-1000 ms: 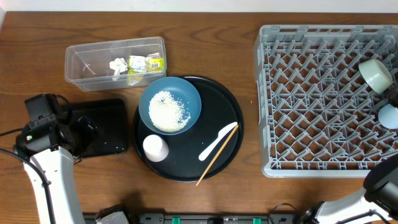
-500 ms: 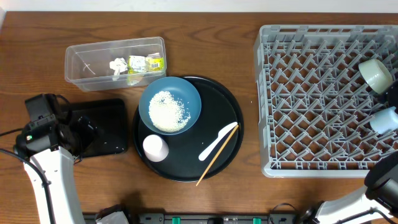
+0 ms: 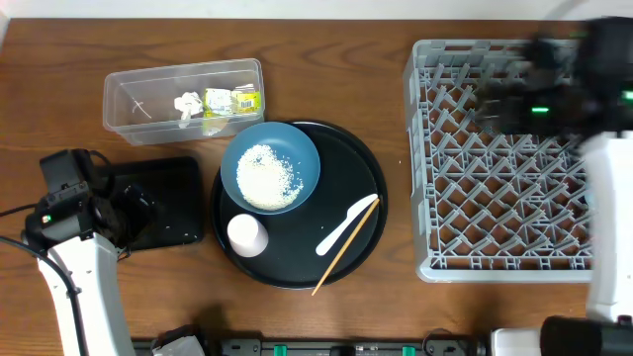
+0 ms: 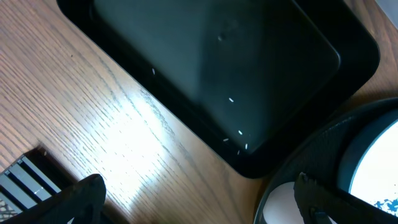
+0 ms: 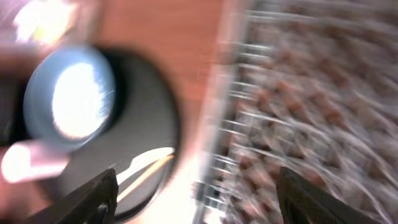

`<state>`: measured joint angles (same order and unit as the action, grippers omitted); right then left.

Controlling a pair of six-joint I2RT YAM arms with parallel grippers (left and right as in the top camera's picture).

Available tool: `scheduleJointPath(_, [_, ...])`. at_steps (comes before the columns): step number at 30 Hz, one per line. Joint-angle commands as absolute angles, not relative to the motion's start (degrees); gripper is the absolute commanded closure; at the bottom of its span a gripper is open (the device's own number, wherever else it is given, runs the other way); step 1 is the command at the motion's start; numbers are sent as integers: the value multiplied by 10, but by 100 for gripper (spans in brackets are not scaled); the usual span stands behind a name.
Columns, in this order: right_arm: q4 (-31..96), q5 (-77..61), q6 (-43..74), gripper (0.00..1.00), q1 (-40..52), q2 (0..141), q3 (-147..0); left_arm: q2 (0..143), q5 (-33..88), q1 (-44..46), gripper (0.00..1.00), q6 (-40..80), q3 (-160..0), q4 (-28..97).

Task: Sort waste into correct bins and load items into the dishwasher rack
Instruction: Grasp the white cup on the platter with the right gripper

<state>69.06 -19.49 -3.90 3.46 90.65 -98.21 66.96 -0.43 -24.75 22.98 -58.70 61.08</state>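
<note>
The dark-blue dish (image 3: 270,166) holds the rice (image 3: 265,174) on the round black tray, beside the white cup (image 3: 246,235), white spoon (image 3: 346,225) and chopstick (image 3: 341,252). The yellow-green wrapper (image 3: 232,101) and tissue wad (image 3: 188,104) lie in the clear tub (image 3: 129,99). My left gripper (image 4: 199,199) is open and empty over the wood by the shallow black tray (image 4: 217,68). My right gripper (image 5: 199,199) is open, empty and motion-blurred over the grey rack's (image 3: 495,198) back left part. The mint bowl and pale-blue cup do not show.
The round black tray (image 3: 366,178) sits mid-table between the shallow black tray (image 3: 168,198) and the rack. The right arm (image 3: 584,99) stretches blurred across the rack's back. A few rice grains lie in the shallow black tray.
My right arm has swung from the lower right up and left across the rack's back. The mint bowl and pale-blue cup seen at the rack's right edge no longer show. The left arm is still.
</note>
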Motion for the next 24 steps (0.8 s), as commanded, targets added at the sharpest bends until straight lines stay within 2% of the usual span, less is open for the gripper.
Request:
scheduleJointPath(1, [670,-188,-67,24,154,931,-966,667,-11,-251,2,239,-590,613])
scheduleJointPath(6, [611,-163,-61,23,310,997,-965,667,-11,-251,2,239,-590,613])
scheduleJointPath(10, [566,-163,-61,22,390,1053,-965,667,-11,-251,2,239,-590,613])
scheduleJointPath(24, [484,-174,-60,16,541,1163,-965,667,-11,-251,2,239,-590,613])
